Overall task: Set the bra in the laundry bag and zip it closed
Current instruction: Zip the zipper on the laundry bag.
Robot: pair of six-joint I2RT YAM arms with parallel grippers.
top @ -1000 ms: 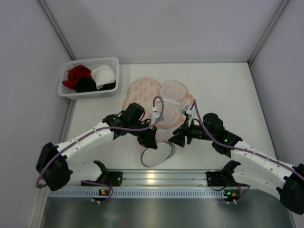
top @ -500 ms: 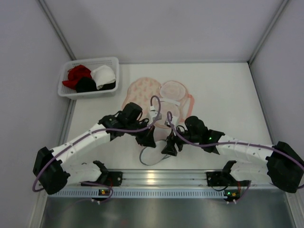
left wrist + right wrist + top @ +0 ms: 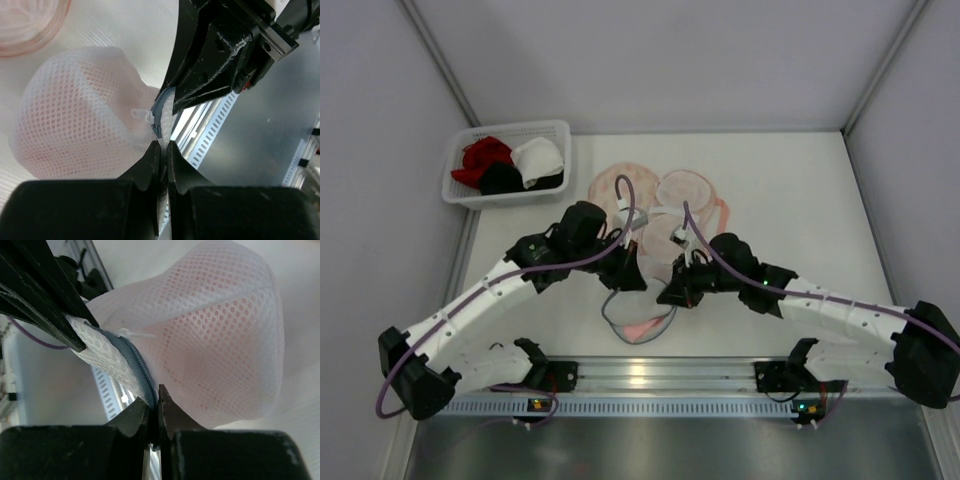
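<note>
The laundry bag [image 3: 642,326] is a pale mesh dome, pink inside, with a blue-grey zip rim. It hangs just above the table's near edge between my two grippers. My left gripper [image 3: 628,272] is shut on the rim fabric [image 3: 164,145], with the dome [image 3: 75,110] to its left. From the other side my right gripper [image 3: 672,295] is shut on the zip edge [image 3: 154,392], with the mesh dome [image 3: 220,340] bulging beyond it. The bra [image 3: 692,188] lies flat behind the grippers as two round peach-pink cups. One cup's edge [image 3: 25,25] shows in the left wrist view.
A white basket [image 3: 505,197] at the back left holds red, black and white garments. A metal rail [image 3: 650,375] runs along the near edge behind the arm bases. Grey walls close in on the left and right of the table.
My right arm swung left to the bag and its jaws closed on the zip edge. The left gripper closed on the rim. The bag has come up off the table between them.
</note>
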